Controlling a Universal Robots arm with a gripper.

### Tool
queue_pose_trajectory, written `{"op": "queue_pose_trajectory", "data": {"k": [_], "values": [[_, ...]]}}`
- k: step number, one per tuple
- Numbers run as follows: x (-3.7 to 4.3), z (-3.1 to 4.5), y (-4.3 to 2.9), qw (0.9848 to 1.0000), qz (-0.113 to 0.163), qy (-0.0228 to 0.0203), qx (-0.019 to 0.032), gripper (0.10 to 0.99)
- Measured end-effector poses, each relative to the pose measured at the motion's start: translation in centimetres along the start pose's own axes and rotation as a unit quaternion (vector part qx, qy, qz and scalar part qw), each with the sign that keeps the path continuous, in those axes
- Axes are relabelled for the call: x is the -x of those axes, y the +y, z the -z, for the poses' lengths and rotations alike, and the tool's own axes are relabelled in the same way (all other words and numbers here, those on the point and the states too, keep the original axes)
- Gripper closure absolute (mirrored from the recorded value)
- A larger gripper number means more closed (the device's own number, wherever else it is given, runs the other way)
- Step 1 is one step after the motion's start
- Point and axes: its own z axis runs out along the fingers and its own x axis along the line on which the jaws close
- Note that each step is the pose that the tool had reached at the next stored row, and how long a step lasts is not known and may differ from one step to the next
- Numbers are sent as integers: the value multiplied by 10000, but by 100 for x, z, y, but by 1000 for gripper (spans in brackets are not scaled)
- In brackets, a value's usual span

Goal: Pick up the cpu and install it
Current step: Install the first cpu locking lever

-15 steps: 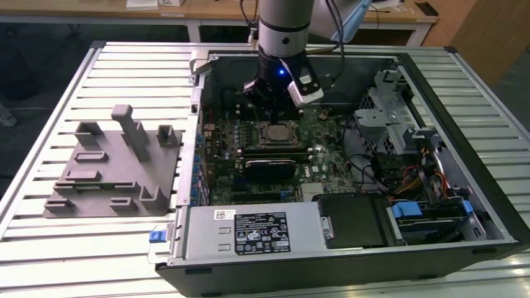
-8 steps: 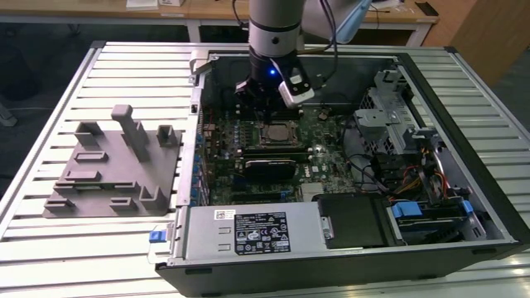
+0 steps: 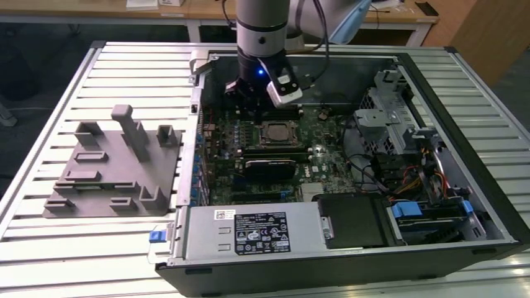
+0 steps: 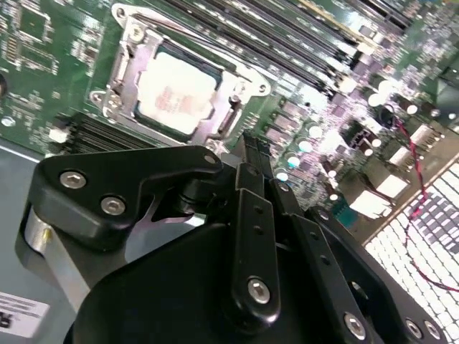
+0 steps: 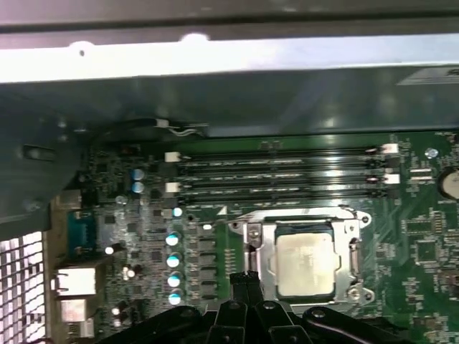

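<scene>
One cpu (image 3: 273, 132) lies flat in the metal socket (image 3: 257, 139) on the green motherboard (image 3: 336, 162), inside the open computer case (image 3: 348, 273). In the exterior view the gripper (image 3: 247, 104) hangs at about eleven o'clock from the cpu, apart from it. In the second wrist view its black fingers (image 4: 252, 208) are pressed together, holding nothing.

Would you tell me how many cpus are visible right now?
1: the cpu lies in the motherboard socket, close to the gripper; others could be hidden.
</scene>
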Motion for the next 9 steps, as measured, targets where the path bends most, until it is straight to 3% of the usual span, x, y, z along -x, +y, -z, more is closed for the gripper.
{"op": "queue_pose_trajectory", "data": {"k": [9], "values": [[-116, 1, -6, 10000, 0, -13, 66, 980]]}}
